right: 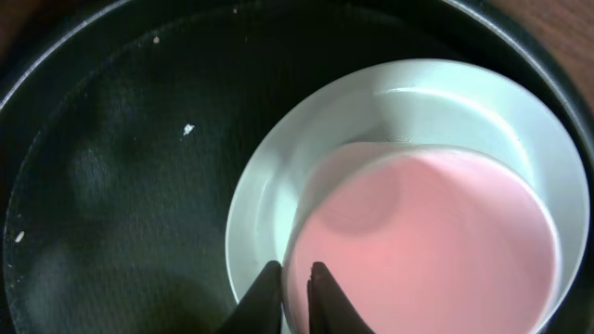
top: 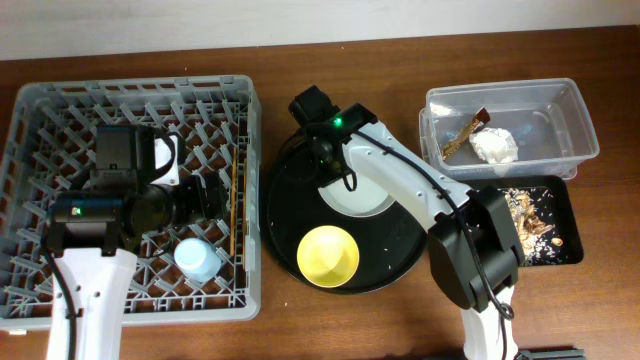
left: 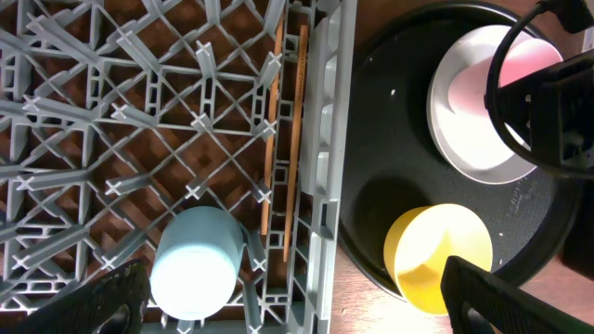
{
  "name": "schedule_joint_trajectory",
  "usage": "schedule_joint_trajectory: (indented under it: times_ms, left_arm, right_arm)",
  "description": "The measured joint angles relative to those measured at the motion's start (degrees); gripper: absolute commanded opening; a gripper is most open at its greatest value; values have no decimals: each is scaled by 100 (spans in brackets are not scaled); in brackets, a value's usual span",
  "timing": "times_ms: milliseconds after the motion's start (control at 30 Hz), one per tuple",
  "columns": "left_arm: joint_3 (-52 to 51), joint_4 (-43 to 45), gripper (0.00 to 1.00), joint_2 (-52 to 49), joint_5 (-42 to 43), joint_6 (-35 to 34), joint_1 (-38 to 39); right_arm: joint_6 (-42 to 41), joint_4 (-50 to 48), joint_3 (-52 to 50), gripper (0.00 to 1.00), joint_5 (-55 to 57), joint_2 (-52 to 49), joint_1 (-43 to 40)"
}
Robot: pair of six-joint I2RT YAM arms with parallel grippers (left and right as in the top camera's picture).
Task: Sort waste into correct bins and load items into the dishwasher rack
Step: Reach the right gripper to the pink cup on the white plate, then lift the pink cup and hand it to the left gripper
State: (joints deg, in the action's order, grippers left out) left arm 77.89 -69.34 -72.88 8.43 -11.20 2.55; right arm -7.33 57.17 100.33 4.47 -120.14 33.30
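My right gripper point(right: 295, 274) is shut on the rim of the pink cup point(right: 427, 241), one finger inside the wall and one outside. The cup stands on the pale plate point(right: 408, 102), and the arm hides it in the overhead view. The yellow bowl point(top: 328, 254) sits in front of the plate point(top: 370, 205). My left gripper point(left: 306, 301) hangs wide open over the right wall of the dishwasher rack point(top: 60, 110), holding nothing. The light-blue cup point(left: 190, 264) and two chopsticks point(left: 283, 139) lie in the rack. The wrapper point(top: 465, 135) and napkin point(top: 495, 147) lie in the clear tub point(top: 580, 120).
The plate and the bowl rest on a large round black tray point(top: 290, 230) between the rack and the bins. Beige food scraps point(top: 530, 222) lie in the shallow black tray point(top: 565, 200), just in front of the clear tub at the right.
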Motion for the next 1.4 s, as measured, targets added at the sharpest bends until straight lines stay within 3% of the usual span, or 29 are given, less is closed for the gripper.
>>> schedule_joint_trajectory:
  times_ms: [67,100,367,500,600,667,767,867,900,967,1000,1067,1200,1400]
  left_arm:
    - [0,2,99,0,0,0,0]
    - [0,2,99,0,-2,0,0]
    - [0,2,99,0,0,0,0]
    - [0,2,99,0,-2,0,0]
    - [0,2,100,0,0,0,0]
    - [0,2,99,0,0,0,0]
    - [0,236,99,0,243,0,-2]
    - [2,472,99,0,1104,0,-7]
    - [2,619,99,0,2006,46,-11]
    - [-2,780,99,0,3034,289,-9]
    - [2,1119,99,-9,4402,662,-17]
    - [2,1239,99,-9,5574,962,-7]
    - [2,1287,99,-9,6638,1366,26]
    - [2,1287,95,-9,6813,1615,608]
  right_arm:
    - [-2,22,-7,10,0,0,0]
    - [2,63,-7,4,0,0,0]
    - [4,990,203,4,17,90,0]
    - [0,1971,1064,4,-210,1220,-236]
    - [101,2166,1344,4,-870,2588,-1025]
    - [649,2546,1401,4,-2365,3351,-2184]
    - [1554,3287,1373,4,-3967,3338,-3150]
    - [2763,3906,979,4,-5204,3244,-3698]
    - [3209,3980,723,4,-5707,3241,-3783]
    - [3672,3967,402,4,-6367,3233,-3790]
    - [4002,3980,7,4,-6970,3220,-3711]
    - [4275,3974,-372,4,-7569,3209,-3552]
    - [4977,3875,-911,4,-8765,3200,-2680]
    - [5149,3858,-918,4,-9097,3200,-2232]
